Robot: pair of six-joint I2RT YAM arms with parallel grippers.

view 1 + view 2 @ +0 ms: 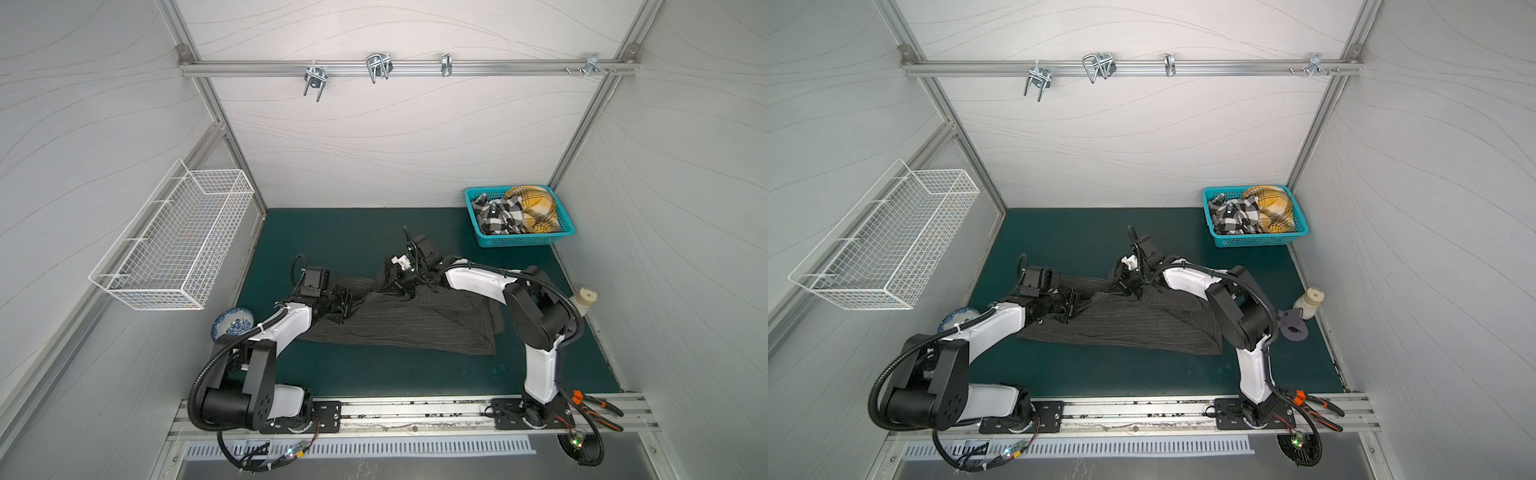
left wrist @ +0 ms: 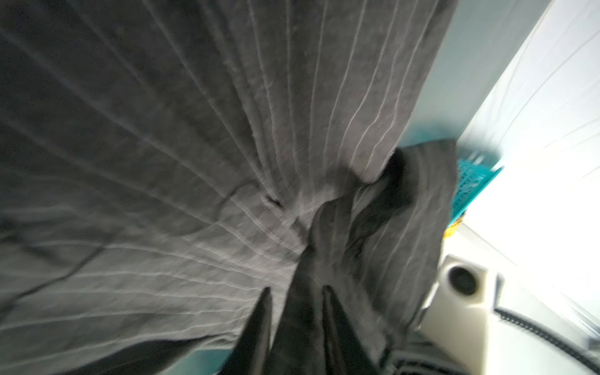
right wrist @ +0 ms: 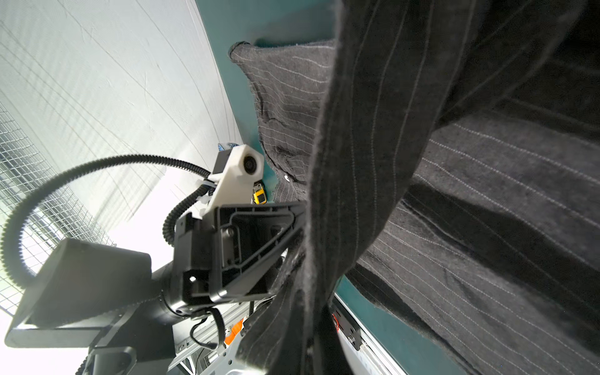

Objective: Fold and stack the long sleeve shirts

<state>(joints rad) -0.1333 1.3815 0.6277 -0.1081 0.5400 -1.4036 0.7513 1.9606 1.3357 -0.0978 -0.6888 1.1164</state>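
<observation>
Inside teal basket (image 1: pixel 519 240) — checked shirt (image 1: pixel 496 216), mustard shirt (image 1: pixel 536 208)

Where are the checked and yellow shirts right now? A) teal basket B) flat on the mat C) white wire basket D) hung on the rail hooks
A: the checked shirt and yellow shirt lie bunched together inside the teal basket at the mat's far right corner.

The pinstriped shirt (image 1: pixel 415 324) is matt, coarse-woven cloth; the basket (image 1: pixel 523 242) is teal lattice plastic
</observation>
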